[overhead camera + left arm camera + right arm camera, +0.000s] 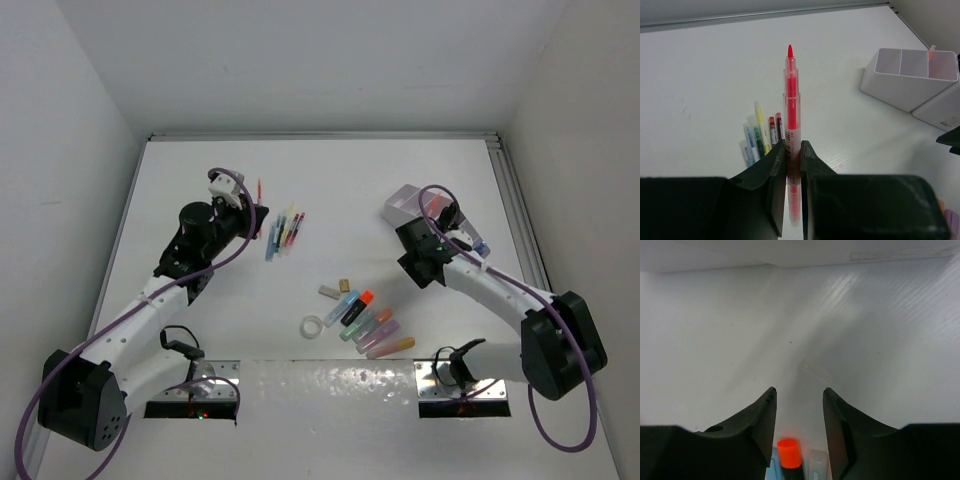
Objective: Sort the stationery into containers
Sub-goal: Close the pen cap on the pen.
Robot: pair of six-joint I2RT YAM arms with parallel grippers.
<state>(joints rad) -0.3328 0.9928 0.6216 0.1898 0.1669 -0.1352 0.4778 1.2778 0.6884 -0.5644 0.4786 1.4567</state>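
Stationery is scattered across the middle of the white table [350,170]. Over on the left, the left gripper [792,146] has its jaws pinched tight on a red pen [791,100], with the tip pointing straight out ahead of the wrist. Just right of that, a small bunch of coloured pens [285,232] lies side by side on the table. Moving along, two beige erasers [329,292] sit near a clear tape ring [314,326]. Beside them is a fan of pastel highlighters [372,322], one of them dark with an orange top. Further right, toward the back, stands the pale organizer [402,208], its compartments open on top and a thin pink item [931,49] poking out of one. Close by it, the right gripper [799,396] has its jaws well apart and nothing in its grip. An orange cap [788,447] shows low between the fingers, touching neither.
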